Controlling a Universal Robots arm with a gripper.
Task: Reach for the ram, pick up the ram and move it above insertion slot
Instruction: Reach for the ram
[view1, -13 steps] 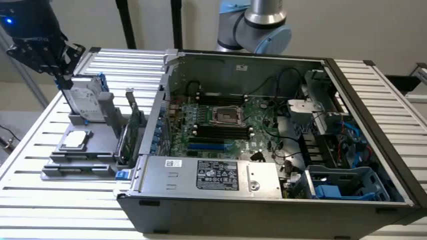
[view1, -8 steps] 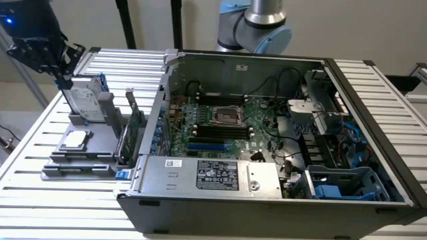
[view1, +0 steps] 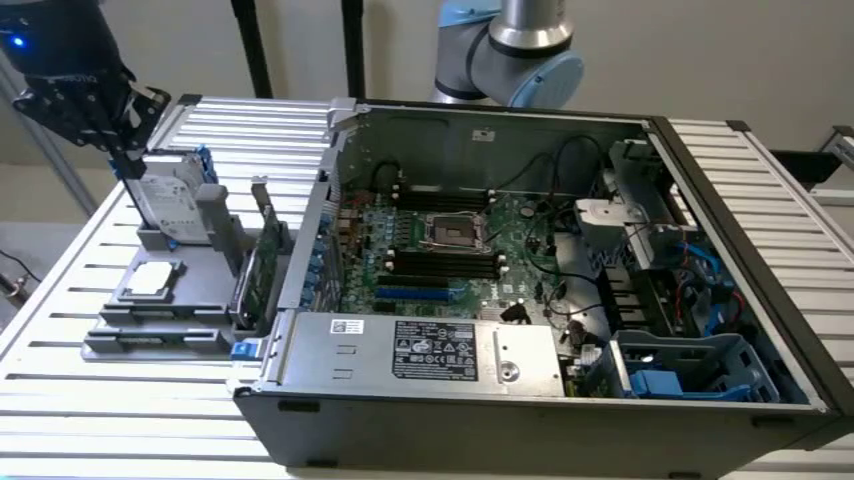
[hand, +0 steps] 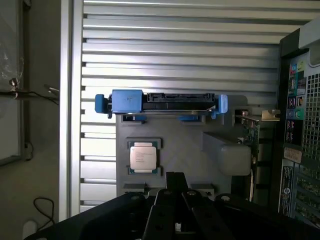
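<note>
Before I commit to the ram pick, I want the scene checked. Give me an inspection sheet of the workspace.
Surface: slatted metal table carrying a grey parts holder and an open computer case.
Job's things: green boards stand on edge in the holder; which one is the ram cannot be told. Black insertion slots lie parallel on the motherboard.
Clutter: processor chip flat in the holder; drive in blue caddy upright.
Grippers: pincer above the holder, apart from the boards.
Cables: wiring inside the case; loose black cable off the table.
Surroundings: robot arm base behind the case.
</note>
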